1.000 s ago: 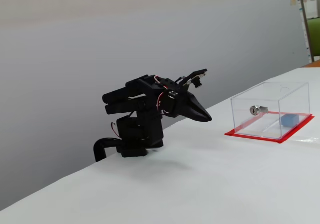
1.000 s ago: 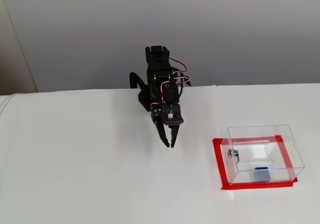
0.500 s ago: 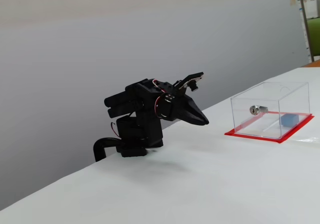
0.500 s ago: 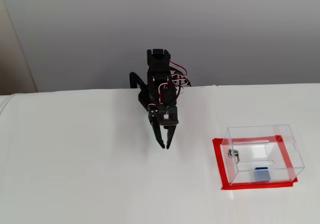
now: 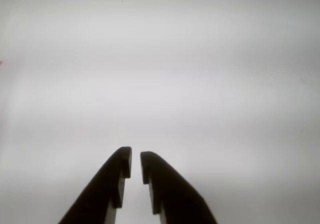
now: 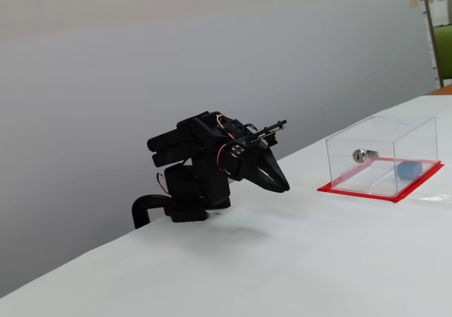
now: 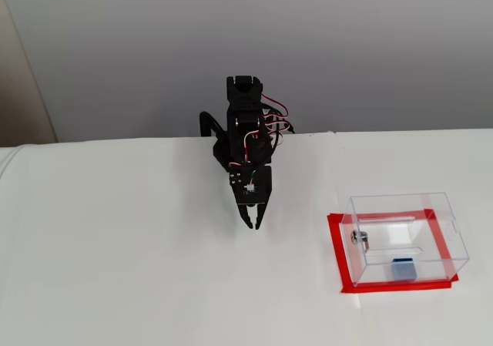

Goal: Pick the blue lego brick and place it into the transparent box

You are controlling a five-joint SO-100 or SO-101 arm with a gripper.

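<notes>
The blue lego brick (image 7: pixel 402 269) lies inside the transparent box (image 7: pixel 400 207), near its front wall; in a fixed view from the side the brick (image 6: pixel 408 169) shows through the clear box (image 6: pixel 381 137), which has a silver lock and a red base rim. My gripper (image 7: pixel 253 226) is folded low over the white table, well to the left of the box in both fixed views, its tips (image 6: pixel 284 187) pointing down and forward. In the wrist view the gripper (image 5: pixel 135 159) is shut with only a thin slit between the dark fingers and nothing held.
A white table (image 7: pixel 115 269) runs under everything, with a grey wall behind. The arm's black base (image 6: pixel 187 200) is clamped at the table's rear edge. A sliver of red (image 5: pixel 1 62) shows at the wrist view's left edge.
The gripper has swung away from the box side back toward the arm's centre line, dropped lower and pulled in toward the base. The brick and box have not moved.
</notes>
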